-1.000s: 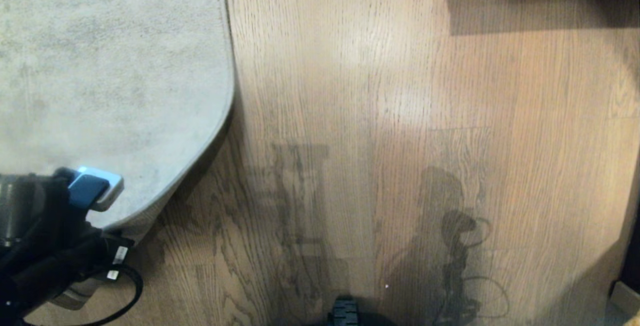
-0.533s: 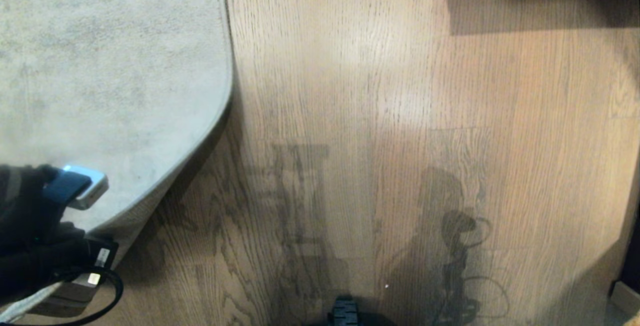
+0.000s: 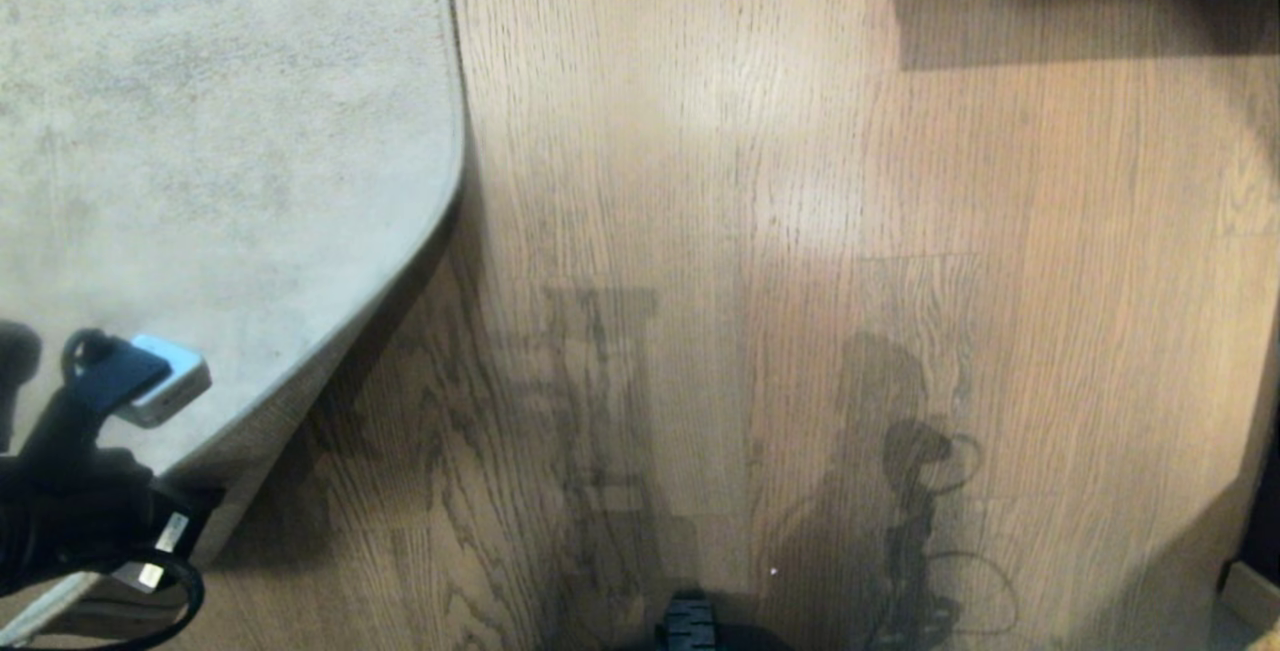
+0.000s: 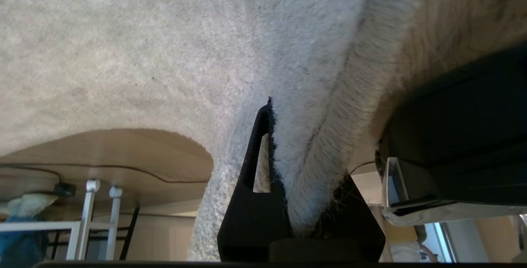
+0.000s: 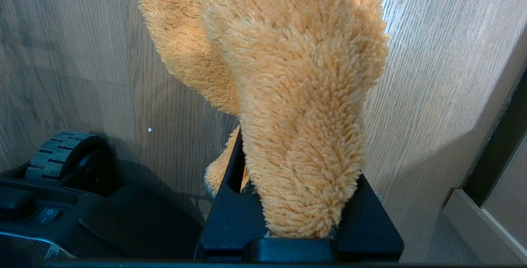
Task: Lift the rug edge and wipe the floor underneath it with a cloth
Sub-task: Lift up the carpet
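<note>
The left gripper [image 4: 288,202] pinches the rug edge [image 4: 313,169] and holds it up off the floor [image 3: 800,231], while the right gripper [image 5: 300,227], parked higher, clamps the cloth [image 5: 288,95]; next, I think, that cloth must reach underneath.

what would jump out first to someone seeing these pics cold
The rug edge, peeled up off the floor at the head view's lower left, pinched in the left gripper. Next, the fluffy orange cloth clamped in the right gripper, hanging above bare planks.
</note>
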Tool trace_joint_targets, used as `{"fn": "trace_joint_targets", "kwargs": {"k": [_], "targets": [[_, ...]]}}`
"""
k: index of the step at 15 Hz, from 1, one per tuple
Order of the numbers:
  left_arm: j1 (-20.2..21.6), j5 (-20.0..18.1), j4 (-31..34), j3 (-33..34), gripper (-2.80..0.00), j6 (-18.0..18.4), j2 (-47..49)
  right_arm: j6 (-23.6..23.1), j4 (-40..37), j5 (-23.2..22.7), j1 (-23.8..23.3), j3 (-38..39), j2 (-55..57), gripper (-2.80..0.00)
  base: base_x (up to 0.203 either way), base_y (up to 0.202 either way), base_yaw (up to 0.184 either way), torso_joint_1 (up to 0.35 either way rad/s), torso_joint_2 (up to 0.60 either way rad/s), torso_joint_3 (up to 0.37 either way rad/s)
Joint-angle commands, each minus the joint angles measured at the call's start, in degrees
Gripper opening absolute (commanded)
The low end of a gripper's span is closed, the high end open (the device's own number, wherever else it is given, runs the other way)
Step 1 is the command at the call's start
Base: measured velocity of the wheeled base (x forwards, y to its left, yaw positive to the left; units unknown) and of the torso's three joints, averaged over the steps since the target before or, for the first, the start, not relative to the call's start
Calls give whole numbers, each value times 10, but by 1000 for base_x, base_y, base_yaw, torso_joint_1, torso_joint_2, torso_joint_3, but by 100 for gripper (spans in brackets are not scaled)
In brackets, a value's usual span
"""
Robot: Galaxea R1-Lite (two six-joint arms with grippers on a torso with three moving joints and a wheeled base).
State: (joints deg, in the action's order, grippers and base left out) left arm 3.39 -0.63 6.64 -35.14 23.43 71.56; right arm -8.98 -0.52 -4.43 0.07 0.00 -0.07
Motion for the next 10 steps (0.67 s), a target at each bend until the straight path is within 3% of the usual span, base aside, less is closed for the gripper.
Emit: {"fn": "trace_joint_targets", "kwargs": {"k": [1,3,7,10], "targets": [[4,-9,-1,-2,-280,4,0,-1,0,-1,0,0,1,-280,0,0,0,0,0,0],[2,-23,-1,-9,-280,8,6,-1,0,-1,0,0,1,-280,0,0,0,0,0,0],[27,-31,-2,-40,-280,63,22,-1,0,-1,0,0,1,-280,0,0,0,0,0,0],[71,-81,22,-71,-280,101,35,-1,0,-1,0,0,1,-280,0,0,0,0,0,0]]}}
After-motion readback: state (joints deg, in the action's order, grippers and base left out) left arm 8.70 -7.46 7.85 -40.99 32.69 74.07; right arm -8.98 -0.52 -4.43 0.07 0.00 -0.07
